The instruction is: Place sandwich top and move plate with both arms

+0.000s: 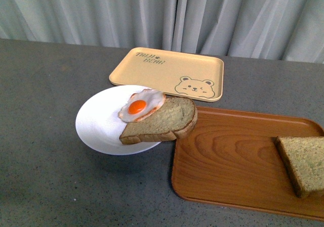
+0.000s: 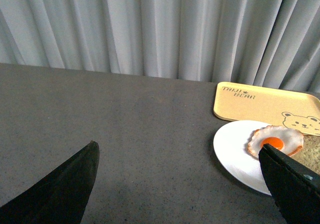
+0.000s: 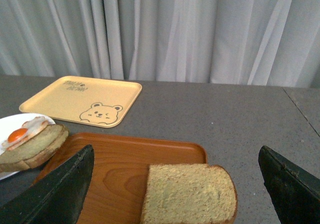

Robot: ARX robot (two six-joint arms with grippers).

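Note:
The sandwich top [image 1: 305, 163], a thick speckled tan slice, lies at the right end of the brown wooden tray [image 1: 233, 156]. It also shows in the right wrist view [image 3: 189, 194], between the wide-open jaws of my right gripper [image 3: 175, 184]. The white plate [image 1: 98, 123] holds a second bread slice [image 1: 167, 120] with a fried egg [image 1: 140, 105] on it; the slice overhangs the plate onto the tray's edge. My left gripper [image 2: 177, 184] is open over bare table, left of the plate [image 2: 235, 149]. Neither arm shows in the front view.
A pale yellow bear tray [image 1: 169, 72] lies behind the plate. The wooden tray sits close against the plate's right side. The table is a dark grey surface [image 1: 45, 176], with grey curtains along its far edge.

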